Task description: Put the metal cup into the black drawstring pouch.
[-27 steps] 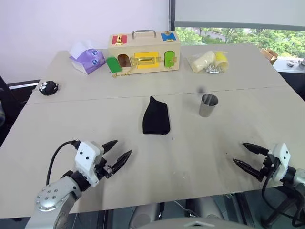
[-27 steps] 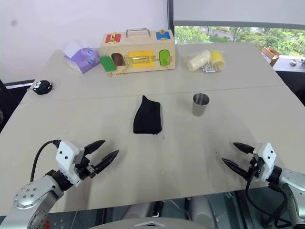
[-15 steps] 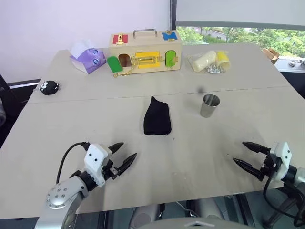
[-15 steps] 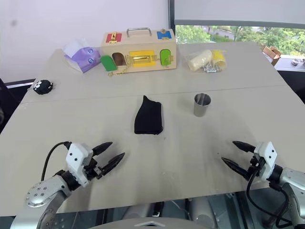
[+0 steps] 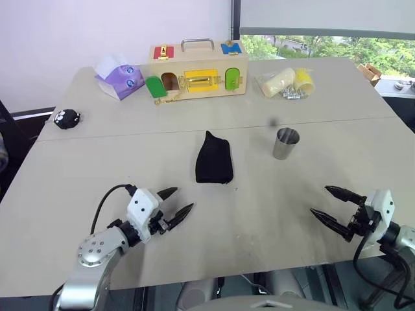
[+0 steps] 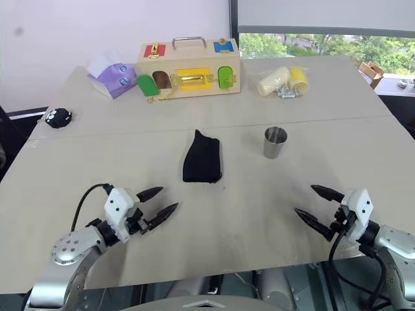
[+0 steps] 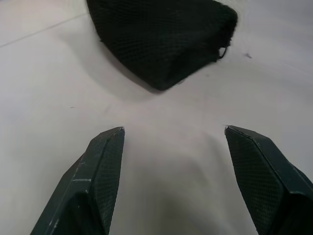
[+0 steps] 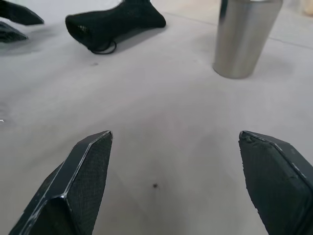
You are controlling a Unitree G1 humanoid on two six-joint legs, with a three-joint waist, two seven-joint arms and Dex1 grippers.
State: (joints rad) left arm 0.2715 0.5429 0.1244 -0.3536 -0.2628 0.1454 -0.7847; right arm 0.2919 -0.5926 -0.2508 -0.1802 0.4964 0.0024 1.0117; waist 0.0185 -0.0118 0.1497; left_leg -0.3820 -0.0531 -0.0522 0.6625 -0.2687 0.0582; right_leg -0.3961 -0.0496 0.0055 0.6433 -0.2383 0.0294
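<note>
Each arm is ended by a tool with two black fingers, which are tapered to sharp points. On the left tool (image 5: 174, 202) a white block with small dark dots is mounted, and a black cable is looped from it to a silver-grey rounded wrist joint. A similar white block and black cable are seen at the right tool (image 5: 329, 204). A fine mesh texture is shown on the fingers (image 7: 100, 176).

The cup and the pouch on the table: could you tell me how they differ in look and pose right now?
The cup is shiny silver metal and rigid; the pouch is soft matte black fabric. The cup stands upright with its mouth open to the top; the pouch lies flat, tapering to a point at its far end. The cup sits nearer the right gripper, the pouch nearer the left gripper. Both rest untouched on the table, apart from each other.
</note>
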